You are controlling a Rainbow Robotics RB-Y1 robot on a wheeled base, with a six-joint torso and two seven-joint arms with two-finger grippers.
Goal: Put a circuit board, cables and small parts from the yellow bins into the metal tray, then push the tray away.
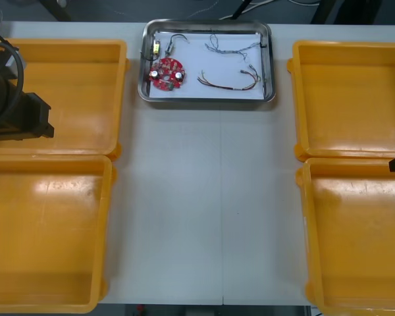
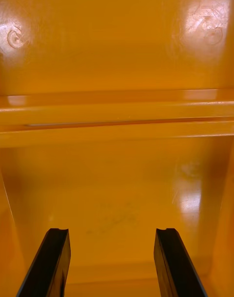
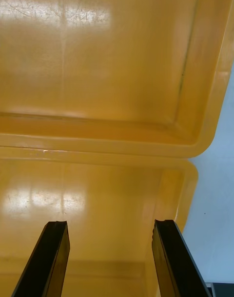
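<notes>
Yellow bins [image 1: 72,99] flank metal tray [image 1: 207,100], left end effector [image 3: 111,222] wide, right end effector [image 2: 111,230] wide

Front overhead; wrist views over bins [image 2: 117,48]

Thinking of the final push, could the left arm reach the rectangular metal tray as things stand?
Probably yes: the open left gripper hangs over the left yellow bins, and only bare table lies between them and the tray.

The tray [image 1: 204,99], holding board [image 1: 167,71] and cables [image 1: 230,80], sits far between the bins [image 1: 79,99].
</notes>
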